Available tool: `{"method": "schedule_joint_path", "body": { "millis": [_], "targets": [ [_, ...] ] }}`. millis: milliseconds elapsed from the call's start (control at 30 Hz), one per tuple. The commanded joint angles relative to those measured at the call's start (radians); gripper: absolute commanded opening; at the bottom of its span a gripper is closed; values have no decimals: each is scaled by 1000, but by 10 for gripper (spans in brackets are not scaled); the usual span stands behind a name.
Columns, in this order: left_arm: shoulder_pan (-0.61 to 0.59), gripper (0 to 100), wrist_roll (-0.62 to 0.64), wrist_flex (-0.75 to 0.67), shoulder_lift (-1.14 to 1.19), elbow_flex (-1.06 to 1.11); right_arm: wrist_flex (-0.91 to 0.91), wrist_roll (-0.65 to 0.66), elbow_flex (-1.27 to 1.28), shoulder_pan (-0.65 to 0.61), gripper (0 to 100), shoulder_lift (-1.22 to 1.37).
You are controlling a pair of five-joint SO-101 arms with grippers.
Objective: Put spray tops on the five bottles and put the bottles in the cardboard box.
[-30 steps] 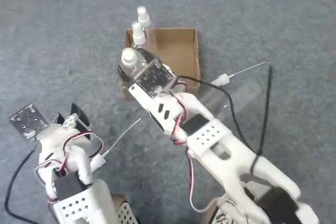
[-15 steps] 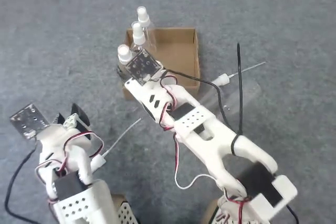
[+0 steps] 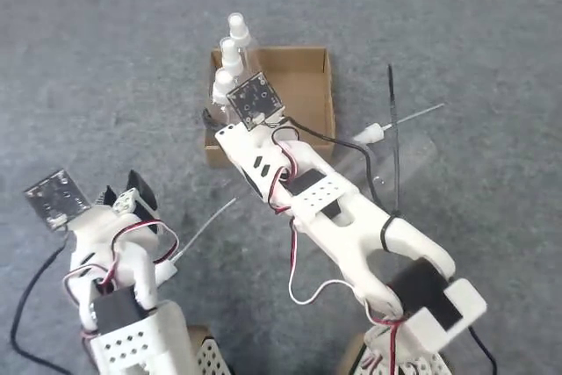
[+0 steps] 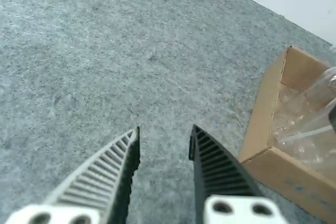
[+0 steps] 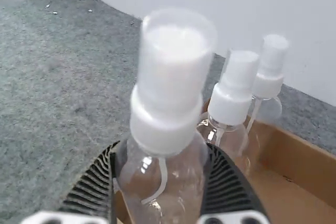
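My right gripper (image 5: 160, 153) is shut on a clear bottle (image 5: 157, 182) that carries a white spray top (image 5: 168, 77). In the high view this bottle (image 3: 222, 87) stands upright at the front left corner of the cardboard box (image 3: 303, 85). Two more topped bottles (image 3: 231, 52) (image 3: 238, 25) stand behind it along the box's left wall. A loose spray top (image 3: 373, 133) with its tube and a bare clear bottle (image 3: 406, 160) lie right of the box. Another loose spray top (image 3: 178, 257) lies by the left arm. My left gripper (image 4: 164, 132) hangs open over bare carpet.
Grey carpet covers the table. In the left wrist view, the box (image 4: 265, 129) stands off to one side with clear bottles (image 4: 310, 114) inside. The right arm (image 3: 342, 217) stretches diagonally from the front edge to the box, with its cables looping beside it.
The right arm has lowered and its wrist has turned, carrying the held bottle slightly right toward the box. The left arm has shifted a little.
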Motion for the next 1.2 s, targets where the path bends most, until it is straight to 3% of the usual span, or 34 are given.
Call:
{"method": "schedule_joint_path", "body": {
  "millis": [0,1167],
  "targets": [
    [0,149,8,-31,-17,-16,-85,-12,-74,15,7,21],
    [0,149,6,-29,-17,-10,-168,-12,-69,7,12,205]
  ]
}}
